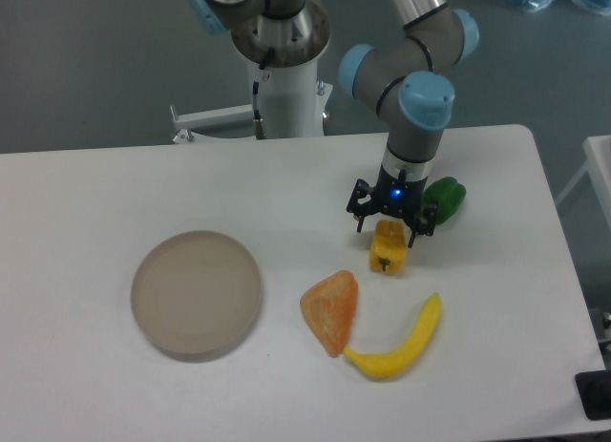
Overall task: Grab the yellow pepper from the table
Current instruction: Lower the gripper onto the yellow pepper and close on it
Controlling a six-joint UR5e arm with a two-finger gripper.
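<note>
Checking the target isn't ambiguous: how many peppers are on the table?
2. The yellow pepper lies right under the end effector, above the banana-shaped piece. The green pepper sits just right of the end effector. None seems hidden.

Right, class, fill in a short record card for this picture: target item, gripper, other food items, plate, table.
target item: yellow pepper, lying on the table, not lifted
gripper: gripper open, fingers either side of the pepper's far end
other food items: green pepper behind the gripper; orange wedge and yellow banana-shaped piece nearer the camera
plate: round beige plate, nothing on it, left of the food
table: white table
</note>
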